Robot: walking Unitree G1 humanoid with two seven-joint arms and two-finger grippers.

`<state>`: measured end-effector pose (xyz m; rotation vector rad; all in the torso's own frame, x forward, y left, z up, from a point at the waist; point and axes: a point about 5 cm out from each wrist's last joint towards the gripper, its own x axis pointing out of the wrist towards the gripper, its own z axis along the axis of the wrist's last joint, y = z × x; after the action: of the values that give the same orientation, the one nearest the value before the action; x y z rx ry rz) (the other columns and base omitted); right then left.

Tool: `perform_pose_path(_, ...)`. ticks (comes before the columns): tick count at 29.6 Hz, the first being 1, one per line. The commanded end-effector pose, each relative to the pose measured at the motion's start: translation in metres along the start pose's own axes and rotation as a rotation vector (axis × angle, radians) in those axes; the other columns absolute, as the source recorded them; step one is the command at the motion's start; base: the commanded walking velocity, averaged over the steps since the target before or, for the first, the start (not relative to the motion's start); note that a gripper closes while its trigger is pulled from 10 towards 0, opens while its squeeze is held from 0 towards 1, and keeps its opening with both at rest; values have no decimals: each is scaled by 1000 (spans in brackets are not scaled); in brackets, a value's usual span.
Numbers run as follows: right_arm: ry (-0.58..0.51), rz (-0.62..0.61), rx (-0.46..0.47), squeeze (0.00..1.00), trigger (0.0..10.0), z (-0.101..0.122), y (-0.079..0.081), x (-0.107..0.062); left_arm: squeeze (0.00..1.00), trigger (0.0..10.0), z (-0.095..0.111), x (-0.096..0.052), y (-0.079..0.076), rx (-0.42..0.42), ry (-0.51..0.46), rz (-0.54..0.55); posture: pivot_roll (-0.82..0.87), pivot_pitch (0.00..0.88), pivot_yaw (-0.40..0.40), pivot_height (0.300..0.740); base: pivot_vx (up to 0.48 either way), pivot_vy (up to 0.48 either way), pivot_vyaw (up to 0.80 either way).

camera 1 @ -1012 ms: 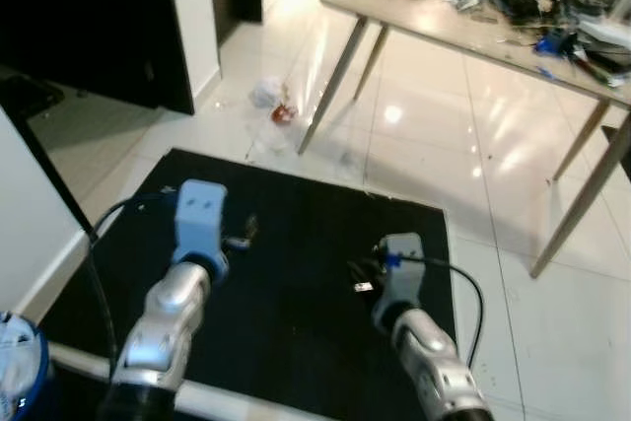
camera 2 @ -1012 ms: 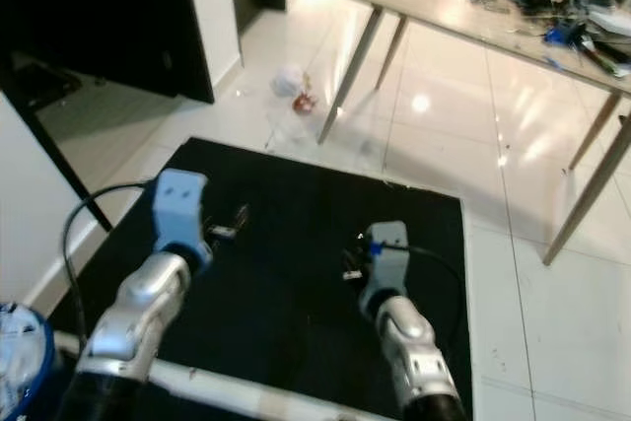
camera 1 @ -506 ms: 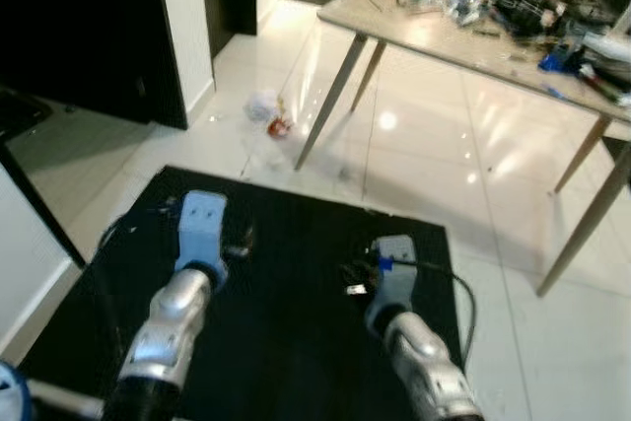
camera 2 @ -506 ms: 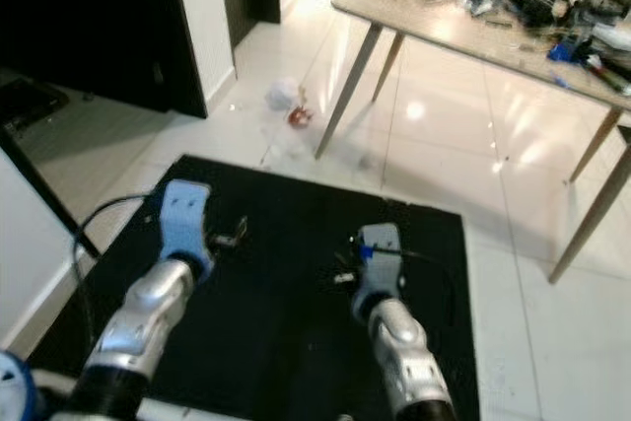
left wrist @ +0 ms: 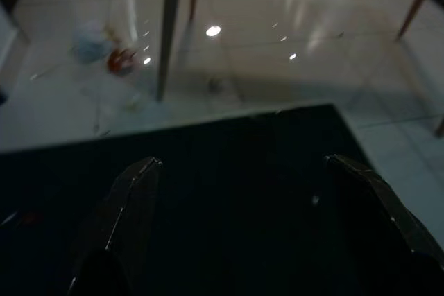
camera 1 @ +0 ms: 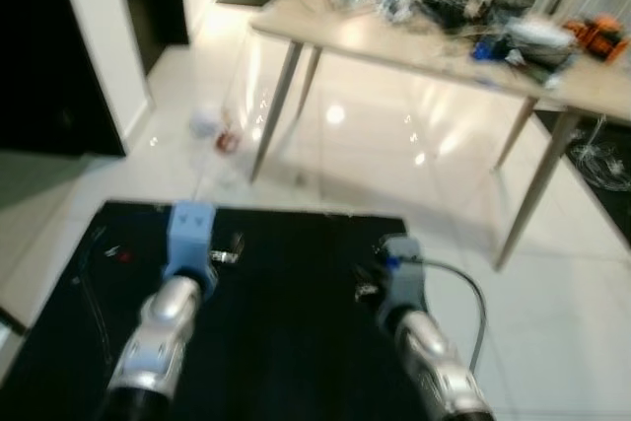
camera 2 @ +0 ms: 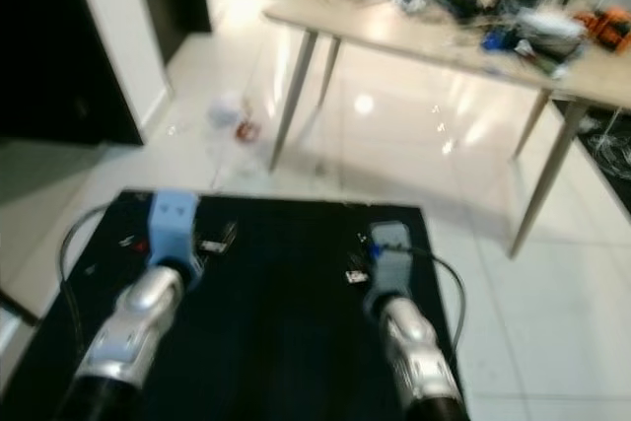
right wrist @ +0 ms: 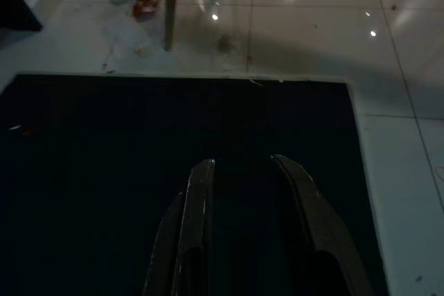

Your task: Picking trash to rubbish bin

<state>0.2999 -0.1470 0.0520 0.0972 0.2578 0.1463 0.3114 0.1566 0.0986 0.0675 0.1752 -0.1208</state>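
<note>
Left eye view: both arms reach forward over a black mat (camera 1: 276, 322) on a glossy white tile floor. The trash (camera 1: 212, 130), a whitish wad with a red bit beside it, lies on the tiles beyond the mat's far left corner, just left of a leg of the cluttered table (camera 1: 424, 46). The picture is blurred.

Right eye view: same scene; the trash sits between the table leg and a white wall (camera 2: 118, 36).

Left wrist view: the left gripper (left wrist: 243, 199) is down at the mat with its fingers spread wide and holding nothing. The trash lies past the mat's far edge, near the table leg.

Right wrist view: the right gripper (right wrist: 246, 199) hovers over the mat, its fingers a narrow gap apart and empty. The trash lies on the tiles beyond the mat, beside the table leg.
</note>
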Motion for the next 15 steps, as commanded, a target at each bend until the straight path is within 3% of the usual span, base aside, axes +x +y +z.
perform_pose_path(1, 3, 40, -1, 0, 10000, -2, 11, 1, 0, 10000, -6, -3, 4, -12, 4, 12, 50, 124, -74, 740, 409, 0, 0)
perform_pose_path(8, -58, 22, -64, 0, 10000, 1, 7, -1, 0, 10000, -33, -9, 17, -8, 74, 108, 40, 121, -75, 740, 403, 0, 0)
perform_pose_path(15, -129, 4, -98, 0, 10000, 11, 2, -2, 0, 10000, -27, -9, 16, -41, 40, 111, 45, 123, -85, 740, 392, 0, 0)
